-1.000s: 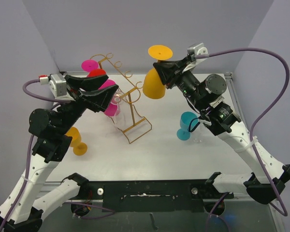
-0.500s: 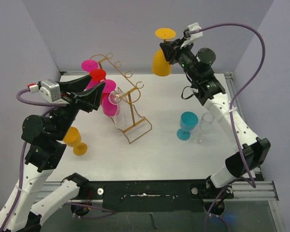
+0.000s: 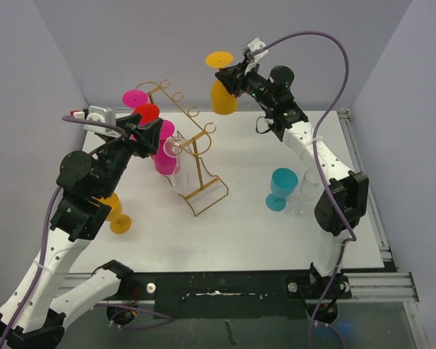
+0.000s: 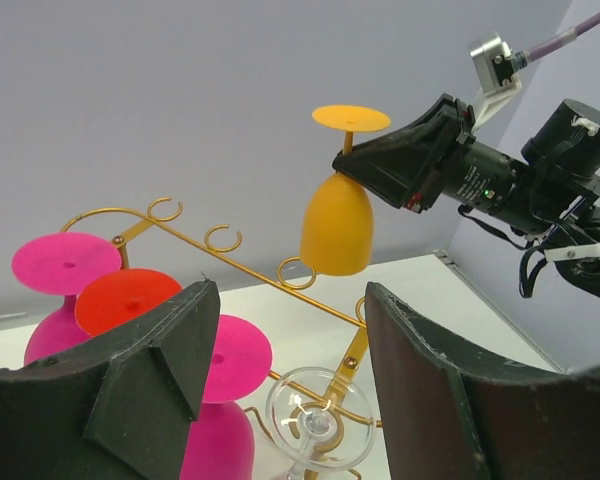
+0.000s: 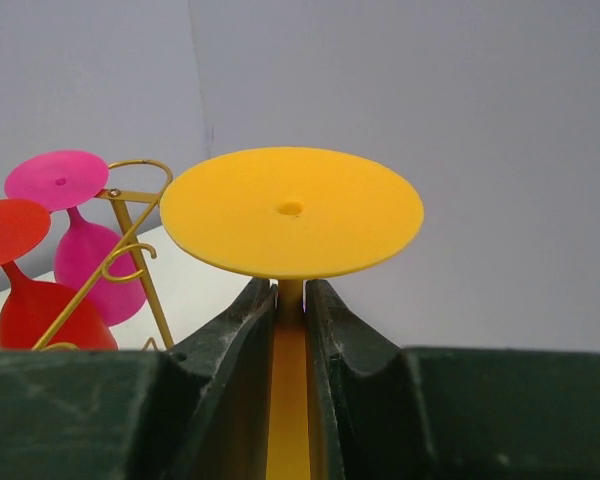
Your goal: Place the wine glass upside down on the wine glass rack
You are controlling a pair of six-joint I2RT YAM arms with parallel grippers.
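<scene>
Desk: white. Wine glass rack: gold wire, upright, L-centre of desk. L gripper: spread, empty, next to rack. R gripper: pinching stem of orange wine glass, inverted, aloft, clear of rack.

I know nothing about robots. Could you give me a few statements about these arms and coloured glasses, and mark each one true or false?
1. The right arm's jaws grip the orange glass by its stem, foot upward. True.
2. The left arm's jaws are clamped on a pink glass. False: they stand open and empty, next to the wine glass rack.
3. The teal glass hangs from the rack. False: it stands upright on the table.
4. A red glass hangs upside down on the rack. True.
</scene>
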